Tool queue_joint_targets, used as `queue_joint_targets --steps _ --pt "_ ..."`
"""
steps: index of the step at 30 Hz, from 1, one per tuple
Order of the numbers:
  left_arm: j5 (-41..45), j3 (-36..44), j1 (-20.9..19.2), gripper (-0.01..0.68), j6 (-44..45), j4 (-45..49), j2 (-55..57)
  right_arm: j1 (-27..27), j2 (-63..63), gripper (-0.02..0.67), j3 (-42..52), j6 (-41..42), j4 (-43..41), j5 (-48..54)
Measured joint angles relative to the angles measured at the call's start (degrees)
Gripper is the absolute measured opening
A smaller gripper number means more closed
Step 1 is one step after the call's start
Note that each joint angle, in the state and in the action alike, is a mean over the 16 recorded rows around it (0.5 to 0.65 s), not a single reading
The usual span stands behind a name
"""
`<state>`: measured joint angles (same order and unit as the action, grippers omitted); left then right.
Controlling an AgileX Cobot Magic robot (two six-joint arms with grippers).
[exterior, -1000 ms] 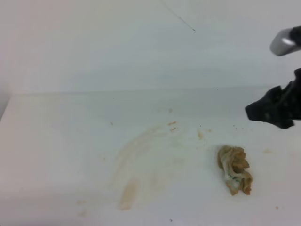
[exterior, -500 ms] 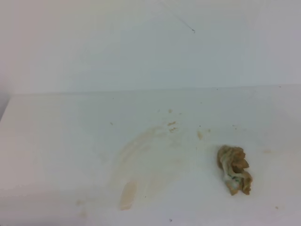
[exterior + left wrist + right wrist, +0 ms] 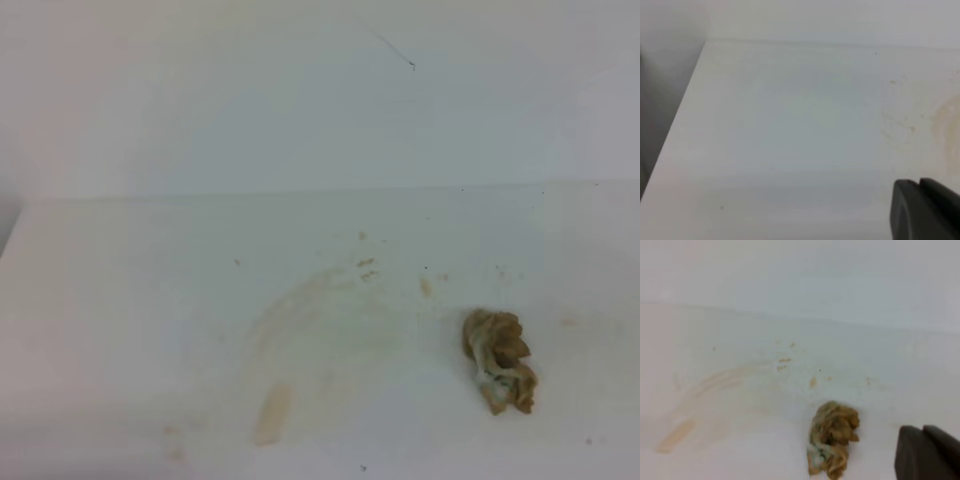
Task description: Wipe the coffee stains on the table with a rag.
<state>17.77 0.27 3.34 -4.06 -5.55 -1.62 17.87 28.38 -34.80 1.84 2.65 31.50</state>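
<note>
1. The rag (image 3: 499, 361) lies loose on the table (image 3: 120, 300), wadded and brown-stained, likely set down because most of the wiping looks done.
2. Left of the rag, the coffee stains (image 3: 290, 345) remain only as a faint tan curved smear, with a denser streak at its near end.
3. Beyond the rag sit small brown flecks (image 3: 366, 264).
4. The right gripper (image 3: 926, 455) hangs just right of the rag, gripping nothing; its spread cannot be told.
5. The left gripper (image 3: 922, 210) hovers well left of the rag; its opening is also unclear.
</note>
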Motion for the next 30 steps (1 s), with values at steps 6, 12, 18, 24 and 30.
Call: queue_joint_targets --steps 6,12,18,24,30 --pt "0.0 0.13 0.0 0.0 0.0 0.0 0.0 -0.56 -1.51 0.0 0.45 0.39 -0.69 1.5" --pt "0.0 0.0 0.0 0.0 0.0 0.0 0.0 -3.49 -6.96 -0.002 3.71 1.42 -4.22 -1.67" --pt "0.0 0.0 0.0 0.0 0.0 0.0 0.0 -8.4 -16.21 -0.003 12.97 2.42 -9.05 -9.99" --pt "0.0 -0.13 0.0 0.0 0.0 0.0 0.0 -12.29 -24.85 -0.003 25.1 2.62 -11.87 -18.05" --pt "0.0 0.13 0.0 0.0 0.0 0.0 0.0 -13.61 -29.25 -0.003 33.34 2.5 -11.74 -19.59"
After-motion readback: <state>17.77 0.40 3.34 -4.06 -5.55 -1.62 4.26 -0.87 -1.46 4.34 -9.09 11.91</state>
